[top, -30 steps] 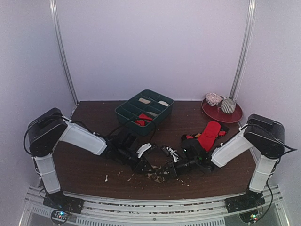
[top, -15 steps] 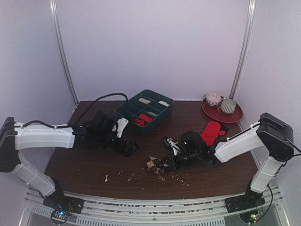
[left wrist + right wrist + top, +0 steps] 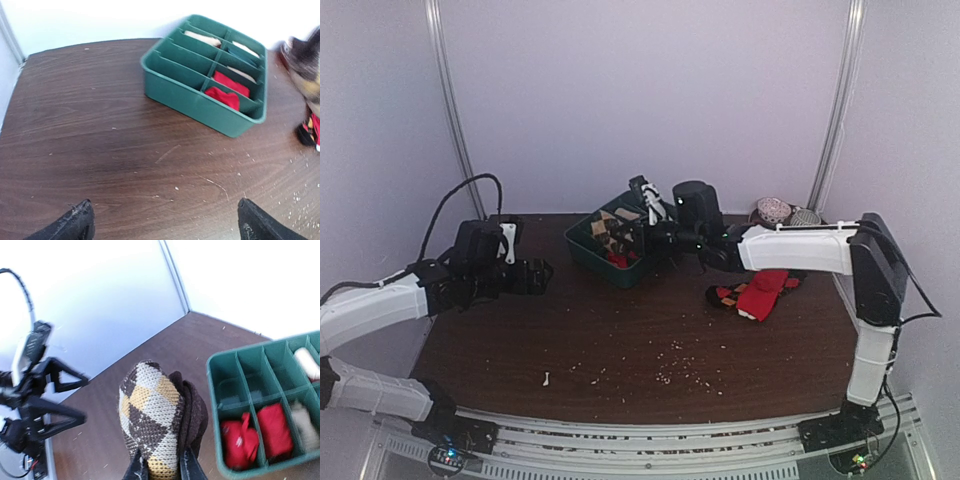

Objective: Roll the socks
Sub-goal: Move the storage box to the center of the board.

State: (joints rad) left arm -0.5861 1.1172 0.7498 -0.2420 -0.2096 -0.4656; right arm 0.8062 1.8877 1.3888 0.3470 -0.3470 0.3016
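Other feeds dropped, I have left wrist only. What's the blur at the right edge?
Observer: That's the right gripper, shut on a rolled brown argyle sock.
Operator: Where is it against the tray?
Observer: In the top view the sock overlaps the left end of the tray.
Operator: Any socks lying loose?
Observer: Yes, a red sock and a dark sock lie on the table, right of the tray.
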